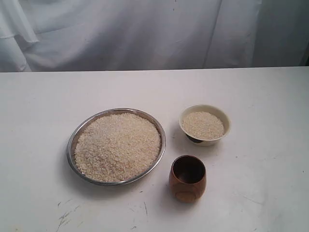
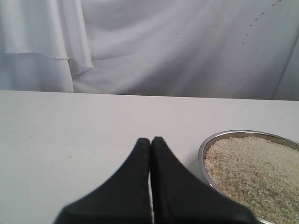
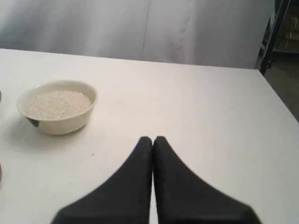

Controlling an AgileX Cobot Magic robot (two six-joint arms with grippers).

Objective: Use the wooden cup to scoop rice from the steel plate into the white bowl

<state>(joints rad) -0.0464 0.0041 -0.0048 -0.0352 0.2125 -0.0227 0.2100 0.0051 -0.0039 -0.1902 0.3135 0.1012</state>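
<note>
The steel plate (image 1: 73, 137) sits left of centre, heaped with rice (image 1: 118, 146). Right of it the white bowl (image 1: 218, 112) holds rice (image 1: 203, 125) near its rim. The wooden cup (image 1: 187, 179) stands upright and empty in front of the bowl. Neither arm shows in the exterior view. My left gripper (image 2: 150, 139) is shut with nothing in it, held high and well back from the plate, where rice (image 2: 254, 168) shows. My right gripper (image 3: 153, 138) is shut and empty, with the white bowl (image 3: 63, 123) off to one side and apart from it.
A white cloth backdrop (image 1: 145, 29) hangs behind the white table (image 1: 270, 159). The table's side edge (image 3: 275, 98) shows in the right wrist view, with dark floor and a stand beyond. Scuff marks (image 1: 67, 212) lie near the front edge.
</note>
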